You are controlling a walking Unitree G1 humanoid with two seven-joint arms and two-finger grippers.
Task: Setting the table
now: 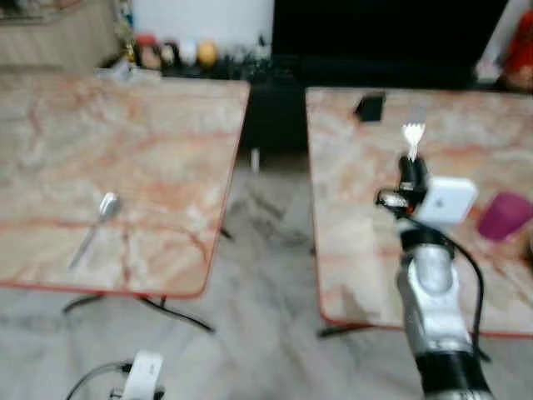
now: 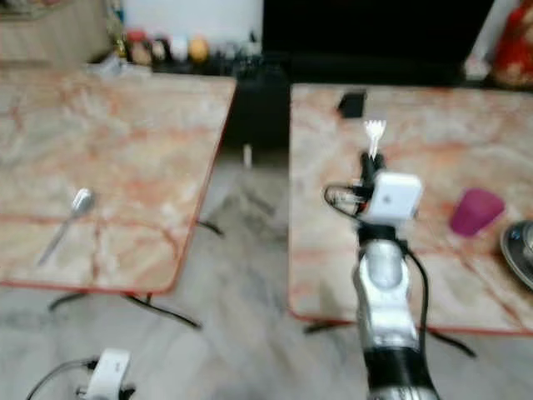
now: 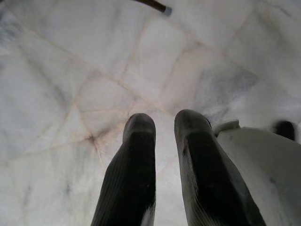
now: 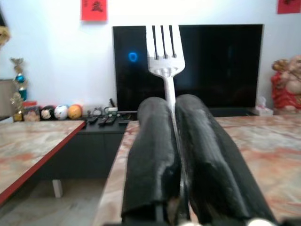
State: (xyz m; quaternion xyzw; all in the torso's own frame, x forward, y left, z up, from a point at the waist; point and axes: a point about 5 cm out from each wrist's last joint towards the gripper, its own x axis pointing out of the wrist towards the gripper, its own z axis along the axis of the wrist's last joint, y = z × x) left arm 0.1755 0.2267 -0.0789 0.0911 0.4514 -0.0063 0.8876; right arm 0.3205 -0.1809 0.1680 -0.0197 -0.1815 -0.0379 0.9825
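Behind your counters: a dark screen and a low shelf of trinkets.
You have a black television (image 4: pixel 188 66) on the white wall, small round ornaments (image 4: pixel 61 112) beside it, and a red figurine (image 4: pixel 287 84) at the far side.

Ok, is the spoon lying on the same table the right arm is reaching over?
No, the spoon lies on the left table, while the right gripper holds the fork over the right table.

Home living/dining room: two marble-top tables (image 1: pixel 125 167) on pale stone floor (image 1: pixel 258 250), big TV (image 4: pixel 197 61) on low dark cabinet (image 4: pixel 89 155), trinkets (image 4: pixel 61 112), red wall hangings (image 4: pixel 94 9).
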